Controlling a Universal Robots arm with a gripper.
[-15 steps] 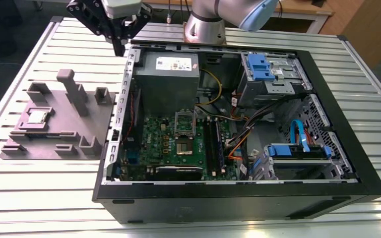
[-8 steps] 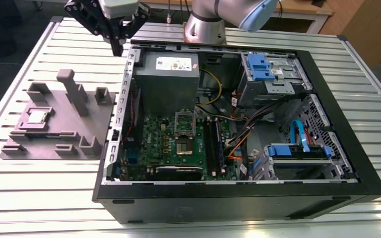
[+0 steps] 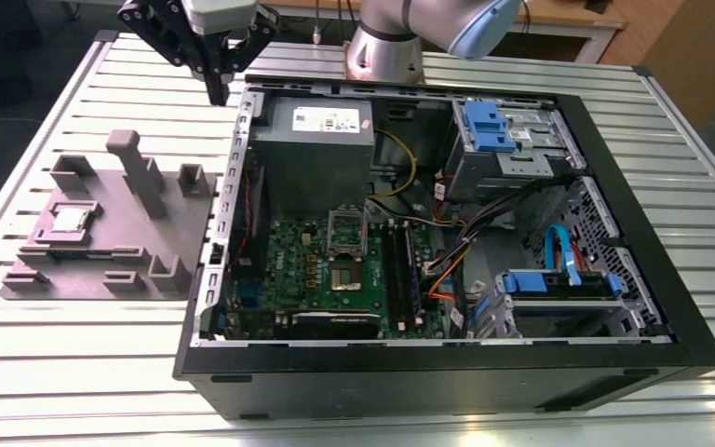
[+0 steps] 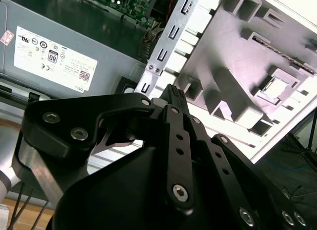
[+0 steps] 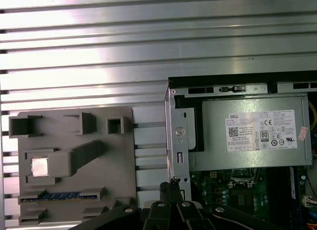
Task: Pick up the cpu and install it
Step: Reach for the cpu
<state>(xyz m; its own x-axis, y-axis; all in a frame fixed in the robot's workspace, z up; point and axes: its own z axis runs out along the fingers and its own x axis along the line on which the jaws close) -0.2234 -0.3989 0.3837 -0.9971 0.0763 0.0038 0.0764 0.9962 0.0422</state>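
The cpu is a small silvery square lying flat in a recess of the grey holder block, on the table at the exterior view's left of the computer case. Both wrist views show the cpu in its recess too. My gripper hangs high over the table by the case's far corner, well apart from the cpu. Its black fingers meet at the tips, shut on nothing. On the green motherboard the socket lies bare, with its silver frame swung up.
The grey power supply box with a white label fills the case's far end. Blue drive brackets and orange and blue cables crowd the case's other side. Tall posts rise from the holder block. The table top is ribbed metal.
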